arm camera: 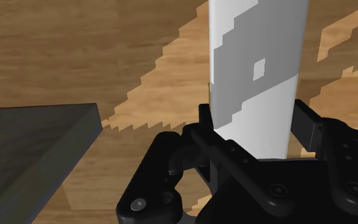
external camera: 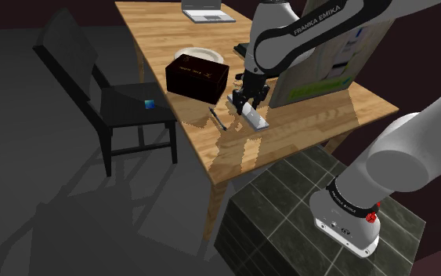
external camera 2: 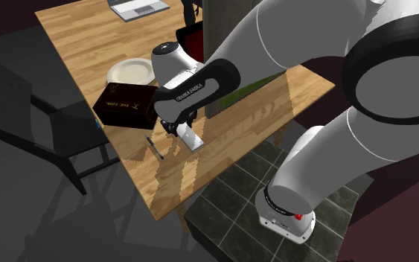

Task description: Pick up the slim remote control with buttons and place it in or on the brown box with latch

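In the shoulder view, a dark chair [external camera: 124, 102] stands at the left side of the wooden table [external camera: 289, 141], a small blue object [external camera: 149, 103] resting on its seat. On the table nearest the chair sits the dark brown box [external camera: 197, 77], lid shut, with a pale plate [external camera: 199, 56] just behind it and a laptop [external camera: 207, 11] at the far end. A thin pen [external camera: 217, 118] lies on the wood just in front of the box. Right of the pen, the black gripper [external camera: 250, 100] points down at the table, and its fingers clasp the white remote [external camera: 254, 116], which slants out beyond them toward the table's near edge. Whether the remote's low end touches the wood cannot be told. An upright board [external camera: 328, 67] with green and white panels stands behind the arm [external camera: 305, 31], and the tiled stand [external camera: 289, 212] sits at lower right.

The second exterior view shows the same order: the box [external camera 2: 126, 104] and the plate [external camera 2: 129, 72] at left, the pen [external camera 2: 155, 147] next, then the gripper [external camera 2: 179, 128] with the remote [external camera 2: 193, 138] beside the box and apart from it.

In the wrist view, the gripper [arm camera: 254, 130] has its fingers [arm camera: 308, 124] pressed to both long sides of the remote [arm camera: 257, 76], which runs straight out from the hand over sunlit and shaded wood. A dark flat-topped block [arm camera: 31, 153] lies off to one side; it is part of the upright board.
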`<action>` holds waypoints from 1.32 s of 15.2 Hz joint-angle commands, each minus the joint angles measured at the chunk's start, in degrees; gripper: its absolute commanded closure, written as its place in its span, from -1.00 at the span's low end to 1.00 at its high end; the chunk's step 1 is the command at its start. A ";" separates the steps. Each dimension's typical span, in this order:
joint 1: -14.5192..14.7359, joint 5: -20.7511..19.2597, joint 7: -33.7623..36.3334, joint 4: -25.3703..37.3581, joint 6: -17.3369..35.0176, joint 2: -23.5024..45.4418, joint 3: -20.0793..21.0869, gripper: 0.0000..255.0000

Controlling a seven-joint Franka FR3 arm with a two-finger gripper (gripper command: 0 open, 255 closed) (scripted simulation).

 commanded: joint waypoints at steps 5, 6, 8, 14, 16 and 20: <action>-0.01 0.00 0.00 -0.01 0.01 0.00 0.00 1.00; 0.01 0.06 -0.05 0.28 -0.89 -0.61 -0.03 1.00; 0.04 0.15 -0.13 0.93 -2.68 -1.75 -0.09 1.00; 0.10 0.35 -0.33 3.16 -7.98 -4.83 -0.26 1.00; 0.11 0.39 -0.38 4.01 -9.72 -5.72 -0.32 1.00; 0.13 0.44 -0.47 5.84 -13.15 -7.32 -0.43 1.00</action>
